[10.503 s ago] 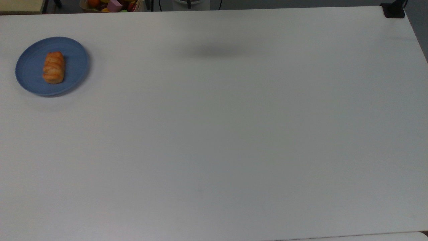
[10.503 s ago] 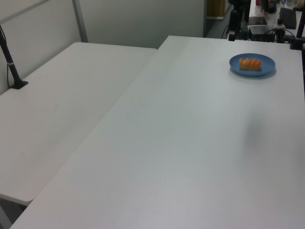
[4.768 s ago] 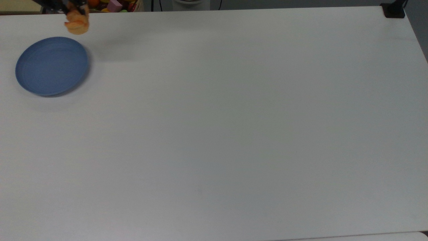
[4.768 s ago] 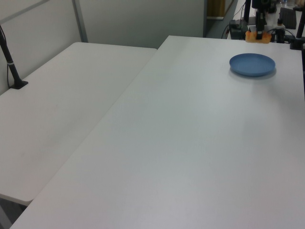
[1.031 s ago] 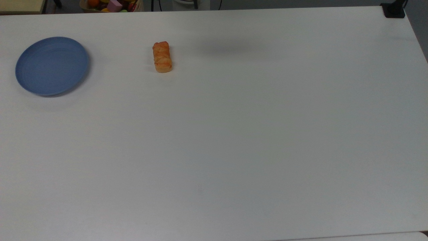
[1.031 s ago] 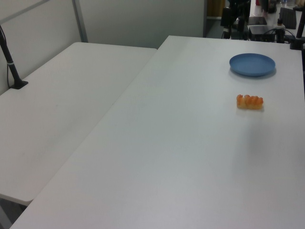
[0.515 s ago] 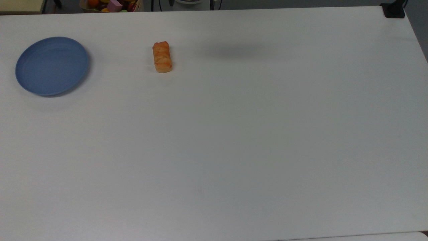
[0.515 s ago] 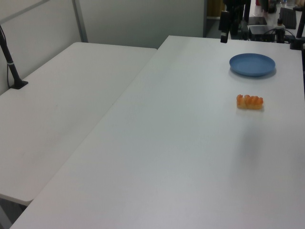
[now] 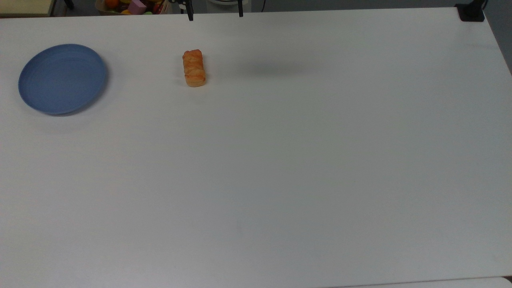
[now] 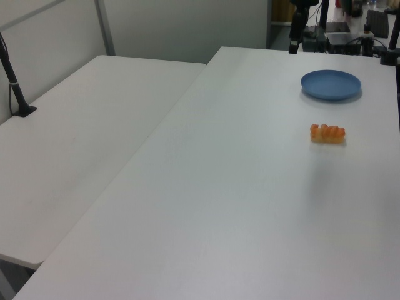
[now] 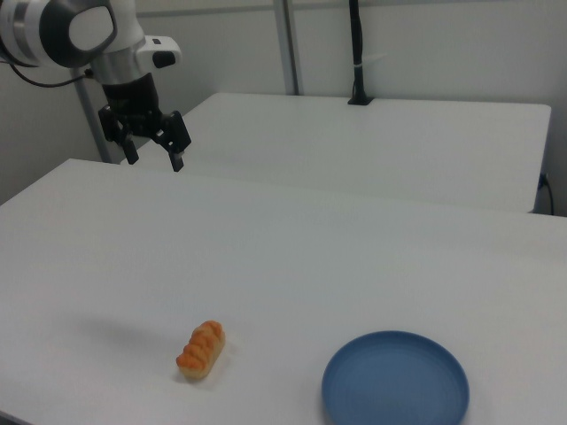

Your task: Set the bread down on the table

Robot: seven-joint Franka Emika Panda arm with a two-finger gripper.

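The bread [image 9: 194,68], a small golden-orange ridged roll, lies on the white table [image 9: 280,168] to the right of the round blue plate [image 9: 62,79] in the top view. Nothing is touching it. In the right view the bread [image 11: 202,349] sits left of the plate [image 11: 395,381]. My gripper [image 11: 155,159] hangs high above the table's far side there, open and holding nothing. At the top view's upper edge the gripper [image 9: 215,15] shows as two dark fingertips spread wide apart. In the left view the bread [image 10: 327,133] rests nearer than the plate [image 10: 331,84].
A bin of colourful toys [image 9: 132,5] stands beyond the table's edge at the top view's upper left. A black mount [image 9: 471,12] sits on the upper right corner. A second white table [image 10: 81,125] with a black post [image 10: 14,78] adjoins in the left view.
The bread went from the plate to the table earlier and now lies still. In the last second my open fingers have come into the top view's upper edge.
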